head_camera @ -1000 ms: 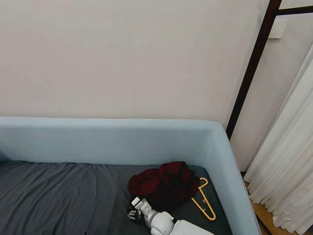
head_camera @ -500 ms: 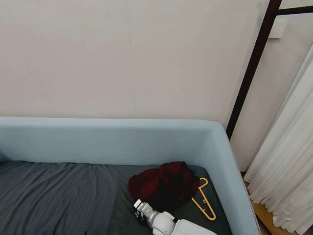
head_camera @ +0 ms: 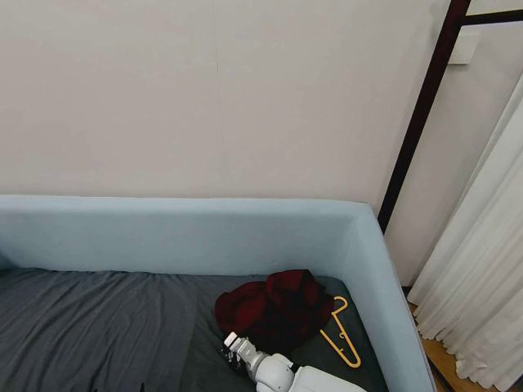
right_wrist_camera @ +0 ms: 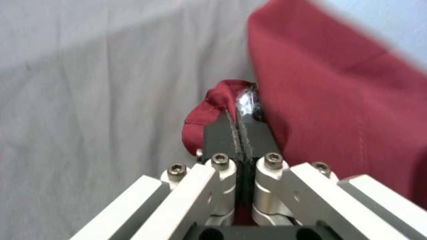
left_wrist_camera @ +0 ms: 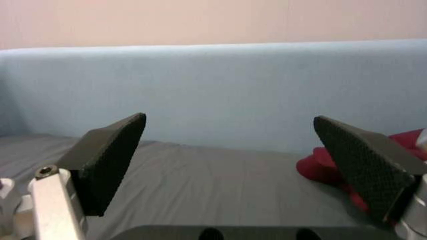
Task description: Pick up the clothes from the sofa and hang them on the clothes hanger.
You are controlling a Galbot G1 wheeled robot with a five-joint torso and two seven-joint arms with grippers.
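Right wrist view: your right gripper has its jaws pinched together on a folded edge of the red garment.
Left wrist view: your left gripper has its jaws spread wide with nothing between them, facing the sofa backrest.
Garment: heaped on the grey seat in the sofa's right corner, with the yellow hanger just beside it.
Hidden: in the head view your right arm is cut off at the bottom edge, and its fingertips are hard to make out.

No readable txt, labels or nos. anywhere.
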